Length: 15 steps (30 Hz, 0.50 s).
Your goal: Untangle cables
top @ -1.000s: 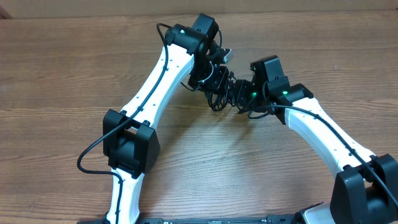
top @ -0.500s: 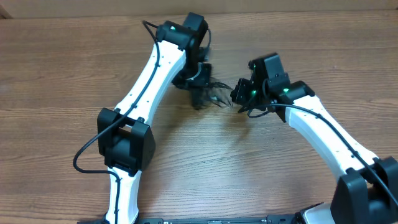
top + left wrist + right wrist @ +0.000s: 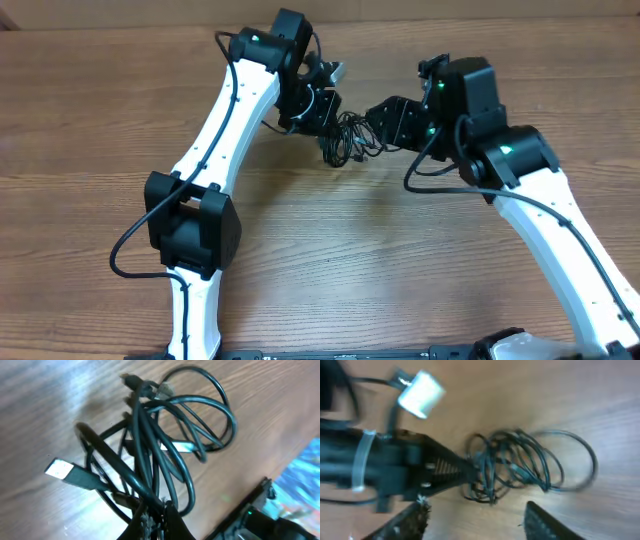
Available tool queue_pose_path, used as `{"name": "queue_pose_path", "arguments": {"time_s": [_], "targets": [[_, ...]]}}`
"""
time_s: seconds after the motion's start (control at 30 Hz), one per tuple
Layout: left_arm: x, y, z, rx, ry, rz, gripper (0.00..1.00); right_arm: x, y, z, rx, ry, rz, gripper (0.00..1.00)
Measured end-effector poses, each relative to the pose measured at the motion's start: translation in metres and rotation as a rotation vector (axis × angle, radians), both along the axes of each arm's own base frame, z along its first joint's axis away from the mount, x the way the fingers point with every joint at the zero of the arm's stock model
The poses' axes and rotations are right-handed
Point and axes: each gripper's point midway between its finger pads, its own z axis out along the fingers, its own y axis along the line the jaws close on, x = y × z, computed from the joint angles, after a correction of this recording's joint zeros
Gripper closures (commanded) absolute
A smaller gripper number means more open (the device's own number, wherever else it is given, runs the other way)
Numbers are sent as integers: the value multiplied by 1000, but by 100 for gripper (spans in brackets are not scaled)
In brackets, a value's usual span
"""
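Overhead: you are at the pull-apart step. The cable bundle (image 3: pixel 352 140) hangs or rests between the two arms over the bench (image 3: pixel 120 120). The left claw (image 3: pixel 326 122) is at the bundle's left edge and the right claw (image 3: pixel 385 118) is just right of it. Whether the bundle touches the wood is hard to tell here.

Left wrist: the left claw (image 3: pixel 152 515) is clamped on several black strands at the bundle's near end. A USB plug (image 3: pixel 59 469) sticks out to the left of the bundle. The loops cross too densely to count the cables.

Right wrist: the picture is blurred. The right claw (image 3: pixel 480 522) is apart and empty, just short of the bundle. Next, I judge, you need to close it on one outer loop, opposite the left claw's hold, then draw away gently.
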Motion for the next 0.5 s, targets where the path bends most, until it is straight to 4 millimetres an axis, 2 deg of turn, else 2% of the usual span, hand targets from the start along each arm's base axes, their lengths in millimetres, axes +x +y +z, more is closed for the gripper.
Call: {"name": "queue_pose_path", "arguments": {"time_s": [0.07,0.1,0.13,0.2,0.23,0.33,0.37,0.4,0.5], "targets": [[-7,2,-1,16,50,30,89,1,0,-18,-18,56,-1,34],[-11,4,-2,26,69,34,83,1,1,-25,-26,79,-1,34],[-15,10,-5,60,95,49,82,2,1,-39,-41,119,-2,34],[-29,15,-4,75,157,46,55,4,3,-52,-47,153,4,34],[-34,15,-3,65,171,24,50,5,4,-57,-49,167,7,34],[-35,19,-5,89,166,12,42,6,6,-66,-49,193,13,34],[-36,22,-6,105,166,9,35,6,6,-68,-50,196,14,33],[-38,23,-7,112,163,-4,32,6,7,-68,-49,197,14,33],[-32,26,-9,134,129,-15,34,5,7,-68,-47,197,16,33]]}}
